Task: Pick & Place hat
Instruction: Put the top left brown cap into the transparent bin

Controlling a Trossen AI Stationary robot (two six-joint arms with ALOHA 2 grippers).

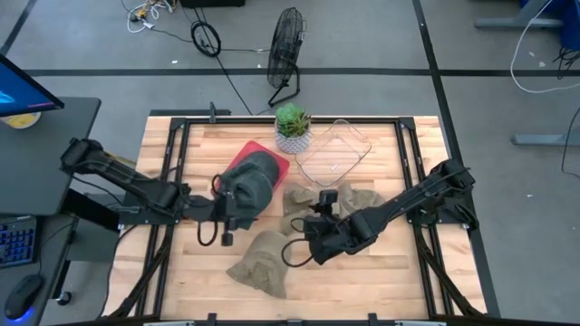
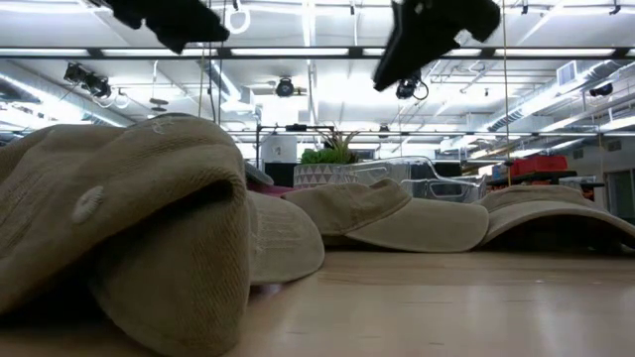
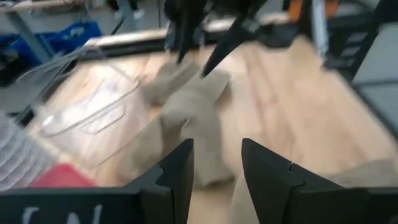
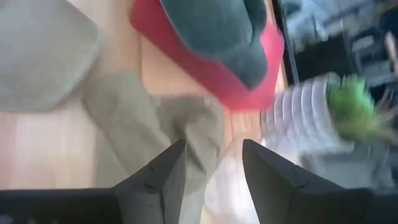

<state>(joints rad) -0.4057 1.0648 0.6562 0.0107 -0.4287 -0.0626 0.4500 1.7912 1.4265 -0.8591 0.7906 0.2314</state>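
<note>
A dark green hat [image 1: 256, 175] lies on top of a flat red object [image 1: 276, 166] in the middle of the table. Three tan hats lie on the wood: one near the front edge [image 1: 261, 261] [image 2: 129, 228], one in the middle [image 1: 301, 201] [image 2: 397, 220], one right of it [image 1: 361, 196] [image 2: 556, 213]. My left gripper [image 1: 237, 210] [image 3: 217, 168] is open, raised beside the green hat's near left side. My right gripper [image 1: 301, 237] [image 4: 212, 168] is open, raised over the gap between the tan hats, facing the green hat [image 4: 224, 31].
A potted plant [image 1: 292, 127] and a clear plastic container [image 1: 333, 151] stand at the far side of the table. Bare wood [image 1: 390, 258] shows at the near right. The two grippers hang close together above the hats [image 2: 298, 30].
</note>
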